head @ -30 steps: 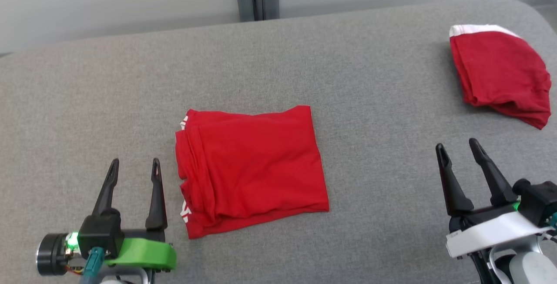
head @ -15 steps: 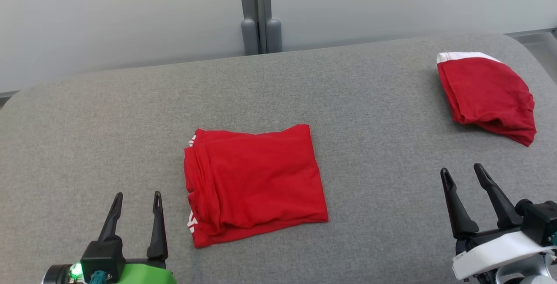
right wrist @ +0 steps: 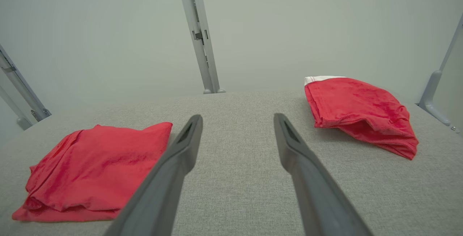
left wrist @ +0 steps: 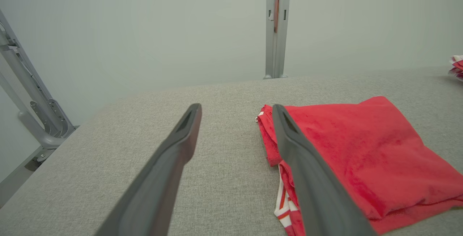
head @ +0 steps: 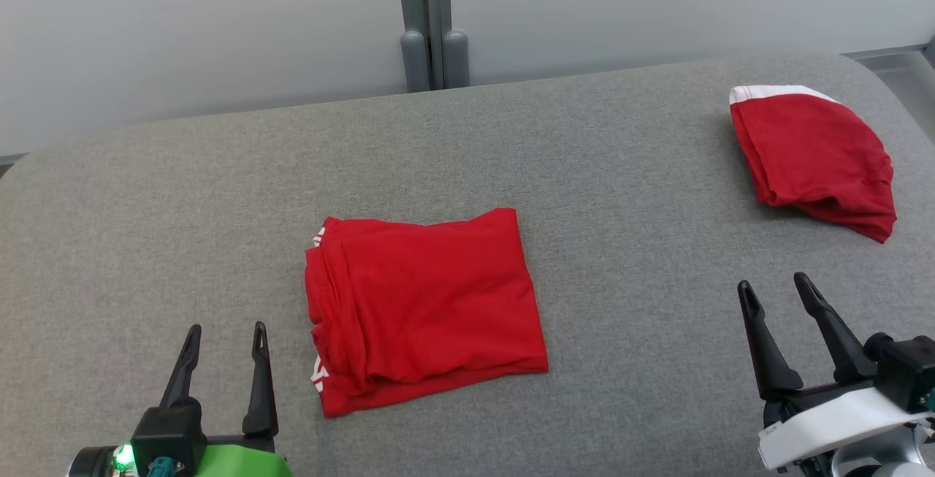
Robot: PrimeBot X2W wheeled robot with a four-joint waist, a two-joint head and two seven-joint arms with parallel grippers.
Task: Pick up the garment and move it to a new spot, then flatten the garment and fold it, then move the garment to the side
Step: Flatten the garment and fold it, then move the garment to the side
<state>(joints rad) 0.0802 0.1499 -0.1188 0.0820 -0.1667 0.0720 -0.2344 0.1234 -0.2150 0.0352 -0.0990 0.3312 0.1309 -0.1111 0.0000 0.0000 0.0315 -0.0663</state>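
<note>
Left tool (head: 226,328) sits at the lower left of the head view with its two dark fingers spread apart and nothing between them, hovering clear of the grey fabric bench (head: 621,243). At the lower right of that frame the right tool (head: 773,281) is likewise released, fingers parted and empty, pointing up the frame. The folded red garment (head: 424,302) lies flat on the bench at the centre of the head view, a roughly rectangular stack with its layered edges and a bit of white-and-red striped trim showing along its left side; it is just beside the left tool, to that tool's right in the frame, and touches neither tool. In the left wrist view the left tool (left wrist: 236,106) frames bare bench, while the folded red garment (left wrist: 361,145) fills the right half of the frame, partly behind the right-hand finger. In the right wrist view the right tool (right wrist: 237,116) points at bare bench between the two cloths, with the folded red garment (right wrist: 97,163) at the lower left. A second red garment (head: 811,155) with a white band along its top edge lies bunched at the upper right of the head view, well apart from the folded one, and appears at the right of the right wrist view (right wrist: 361,109). A grey post (head: 427,17) stands against the pale wall (head: 182,24) behind the bench.
</note>
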